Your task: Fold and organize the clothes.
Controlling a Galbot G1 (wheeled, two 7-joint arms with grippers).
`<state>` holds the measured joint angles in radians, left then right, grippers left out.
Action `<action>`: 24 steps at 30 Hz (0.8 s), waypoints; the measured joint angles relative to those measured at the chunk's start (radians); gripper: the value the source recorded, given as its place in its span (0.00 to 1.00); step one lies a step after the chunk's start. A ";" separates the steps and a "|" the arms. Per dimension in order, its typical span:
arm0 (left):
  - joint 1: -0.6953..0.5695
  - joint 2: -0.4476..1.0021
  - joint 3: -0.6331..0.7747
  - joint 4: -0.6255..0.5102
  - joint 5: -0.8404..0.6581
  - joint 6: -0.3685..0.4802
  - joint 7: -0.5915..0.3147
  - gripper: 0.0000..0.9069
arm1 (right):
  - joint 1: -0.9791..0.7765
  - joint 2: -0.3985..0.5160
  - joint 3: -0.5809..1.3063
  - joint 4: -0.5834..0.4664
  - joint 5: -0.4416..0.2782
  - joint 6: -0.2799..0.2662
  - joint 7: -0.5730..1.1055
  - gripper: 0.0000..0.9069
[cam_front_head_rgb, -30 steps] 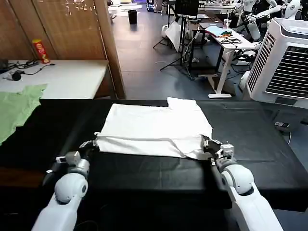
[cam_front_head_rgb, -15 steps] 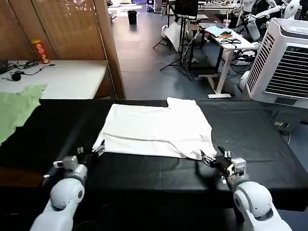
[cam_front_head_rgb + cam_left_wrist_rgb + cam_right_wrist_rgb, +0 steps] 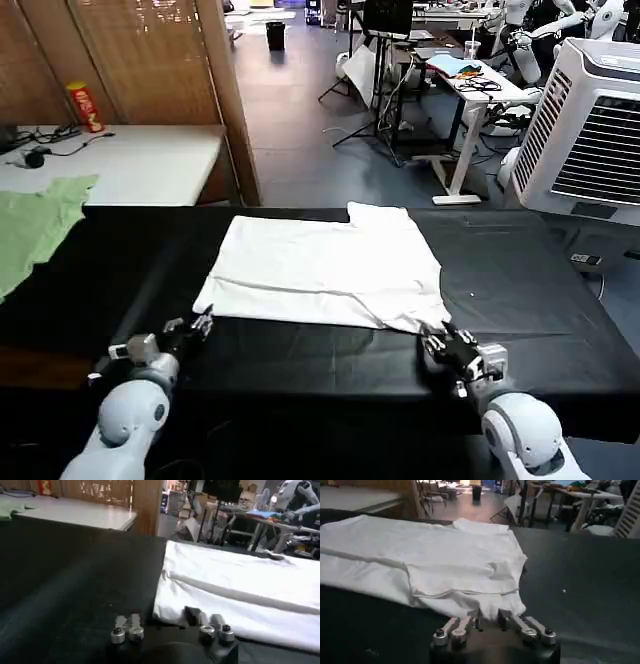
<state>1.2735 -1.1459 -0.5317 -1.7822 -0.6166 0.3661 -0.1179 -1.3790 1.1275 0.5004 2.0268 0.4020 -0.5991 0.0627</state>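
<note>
The clothes, a white T-shirt (image 3: 320, 265), lie flat on the black table (image 3: 540, 300) with the near part doubled over in a long fold. My left gripper (image 3: 190, 328) stands open just short of the shirt's near left corner (image 3: 165, 611), nothing between its fingers. My right gripper (image 3: 440, 345) is open too, hovering at the near right corner (image 3: 490, 602), where the hem lies just ahead of its fingertips (image 3: 504, 616). In the left wrist view the open left gripper (image 3: 160, 620) faces the folded edge (image 3: 240, 597).
A light green garment (image 3: 35, 225) hangs over the table's far left. Behind it a white table (image 3: 140, 160) carries a red can (image 3: 83, 105) and cables. A white air cooler (image 3: 595, 130) stands at the right.
Both grippers have let go of the shirt's near fold and drawn back toward the table's near edge. The shirt has settled flat.
</note>
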 joint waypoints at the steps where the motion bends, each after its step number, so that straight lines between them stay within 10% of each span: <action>1: 0.005 0.003 0.000 -0.004 -0.001 0.001 -0.001 0.00 | -0.003 -0.006 0.002 0.006 0.010 -0.009 0.006 0.02; 11: 0.106 0.033 -0.006 -0.119 0.026 0.059 -0.122 0.00 | -0.105 -0.081 0.047 0.120 0.095 -0.117 0.064 0.01; 24: 0.353 0.079 -0.082 -0.345 0.039 0.080 -0.179 0.00 | -0.252 -0.074 0.061 0.215 0.082 -0.118 0.060 0.05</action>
<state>1.6261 -1.0671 -0.6142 -2.1268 -0.5776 0.4457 -0.2965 -1.6313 1.0532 0.5609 2.2417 0.4845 -0.7174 0.1225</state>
